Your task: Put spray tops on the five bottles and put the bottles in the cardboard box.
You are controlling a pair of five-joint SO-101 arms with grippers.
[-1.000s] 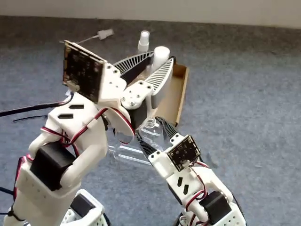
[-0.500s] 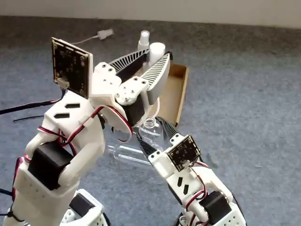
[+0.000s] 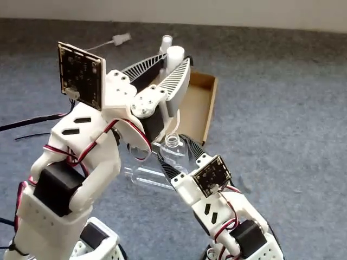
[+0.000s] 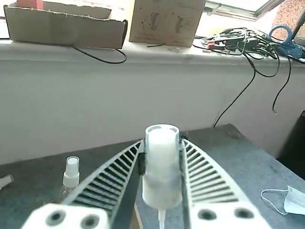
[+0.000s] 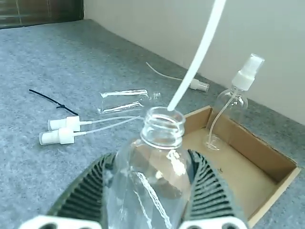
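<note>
Left hand raised above right hand, clamped on white spray top, top upright, dip tube hanging down. Tube tip at mouth of clear bottle; inside or not, cannot tell. Right hand clamped round that bottle, held upright just beside cardboard box on grey worktop. Capped bottle stands in box. Bare bottle lies on worktop; two loose spray tops near it, third loose top beyond box.
</note>
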